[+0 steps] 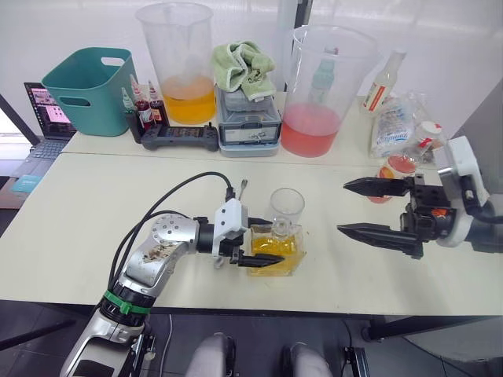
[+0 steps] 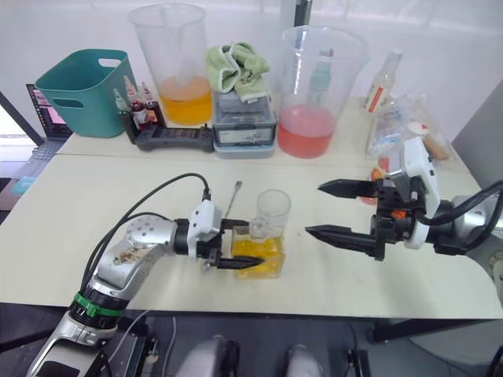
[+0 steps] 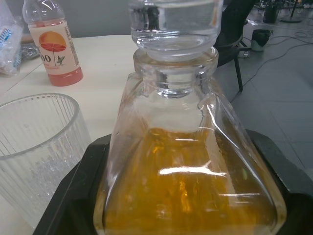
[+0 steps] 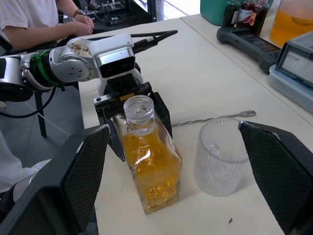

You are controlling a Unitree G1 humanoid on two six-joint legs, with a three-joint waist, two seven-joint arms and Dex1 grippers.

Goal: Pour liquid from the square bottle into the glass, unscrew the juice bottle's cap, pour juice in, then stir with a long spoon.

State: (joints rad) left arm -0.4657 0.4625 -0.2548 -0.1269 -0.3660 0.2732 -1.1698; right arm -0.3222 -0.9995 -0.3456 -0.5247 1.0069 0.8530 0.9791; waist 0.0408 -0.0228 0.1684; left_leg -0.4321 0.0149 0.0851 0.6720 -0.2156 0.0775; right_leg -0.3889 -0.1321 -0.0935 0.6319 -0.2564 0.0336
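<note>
1. I see my left pincer [image 1: 263, 255] closed around the square bottle [image 1: 277, 250], a small clear glass flask with flat sides and yellow liquid inside; its two black fingers press on opposite sides of the body
2. The square bottle stands upright on the pale table [image 1: 94, 212], near the front edge, with a clear glass stopper [image 4: 139, 108] seated in its short neck
3. The glass [image 1: 287, 207], a small clear ribbed tumbler, stands upright just behind the square bottle; from the wrist views it looks empty
4. The long spoon [image 4: 215, 118], a very thin silver metal bar, lies flat on the table just beyond the left pincer and the glass
5. My right pincer [image 1: 354, 208] hangs above the table to the right of the glass, its black fingers spread wide and holding nothing
6. The juice bottle [image 3: 54, 44], clear and rounded with pinkish-red drink and an orange and white label, stands further right on the table, beyond the right pincer
7. Along the back of the table I see a teal plastic bin [image 1: 90, 86], a large clear pitcher of orange liquid [image 1: 179, 64] and a large clear pitcher of pink liquid [image 1: 318, 90]
</note>
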